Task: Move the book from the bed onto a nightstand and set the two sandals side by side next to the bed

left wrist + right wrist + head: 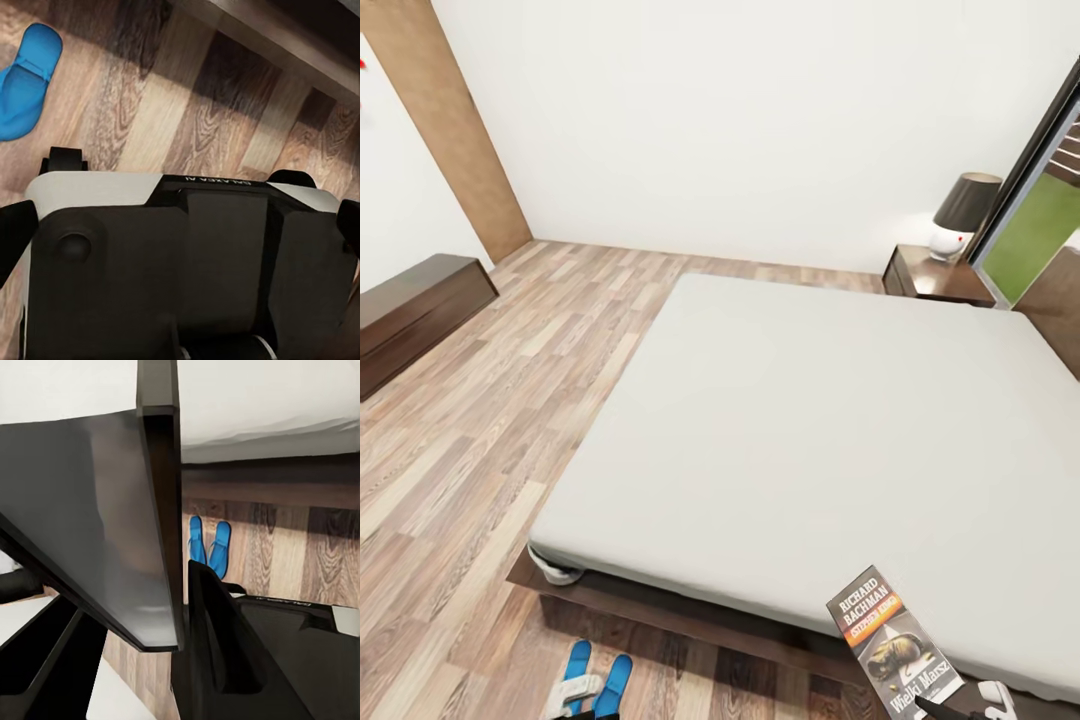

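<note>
The book (890, 640), a dark paperback with white "RICHARD BACHMAN" lettering and an orange band, is at the near right edge of the bed (810, 430), its lower end past the mattress edge. My right gripper (960, 708) is shut on that lower end. In the right wrist view the book (112, 517) is a dark slab seen edge-on beside a black finger (225, 645). Two blue sandals (597, 683) lie side by side on the floor by the bed's near corner, and the pair of sandals (208, 544) appears there too. My left gripper (575, 692) hovers over them, its fingers wide apart and holding nothing. One sandal (26, 79) lies off to the side.
A dark nightstand (935, 278) with a dark-shaded lamp (963, 215) stands at the bed's far right, beside a tall window (1040, 220). A long dark dresser (415, 315) lines the left wall. Wood-plank floor (510, 400) stretches left of the bed. The robot's own dark body (187, 270) is just below the left wrist.
</note>
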Available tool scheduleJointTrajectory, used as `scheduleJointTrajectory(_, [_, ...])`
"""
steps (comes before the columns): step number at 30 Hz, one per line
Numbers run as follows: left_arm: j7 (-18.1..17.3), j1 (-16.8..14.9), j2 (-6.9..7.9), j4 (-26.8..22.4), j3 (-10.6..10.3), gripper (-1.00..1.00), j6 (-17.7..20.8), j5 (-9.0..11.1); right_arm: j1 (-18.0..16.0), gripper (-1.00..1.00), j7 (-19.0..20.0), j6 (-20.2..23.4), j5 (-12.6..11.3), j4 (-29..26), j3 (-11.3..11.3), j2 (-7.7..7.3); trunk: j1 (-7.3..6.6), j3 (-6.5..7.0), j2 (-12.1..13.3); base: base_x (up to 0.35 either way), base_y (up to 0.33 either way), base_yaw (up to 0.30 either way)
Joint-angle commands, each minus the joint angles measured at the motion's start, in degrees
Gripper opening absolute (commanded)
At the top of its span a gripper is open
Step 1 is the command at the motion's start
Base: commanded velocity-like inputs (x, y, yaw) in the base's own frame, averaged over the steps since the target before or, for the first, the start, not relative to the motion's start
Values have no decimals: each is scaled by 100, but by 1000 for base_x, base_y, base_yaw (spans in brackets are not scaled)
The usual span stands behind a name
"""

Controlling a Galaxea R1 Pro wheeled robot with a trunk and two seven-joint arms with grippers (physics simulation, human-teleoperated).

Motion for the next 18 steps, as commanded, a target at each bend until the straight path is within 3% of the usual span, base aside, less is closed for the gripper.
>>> scheduleJointTrajectory(1, [-15,-1,1,1,-48,100,6,54,-2,-100,14,48,-58,0,45,-3,2,2,-7,0,0,0])
scheduleJointTrajectory(18, [18,15,-11,1,-48,100,-203,33,-4,-100,14,48,-58,0,50,2,2,159,-7,0,0,0])
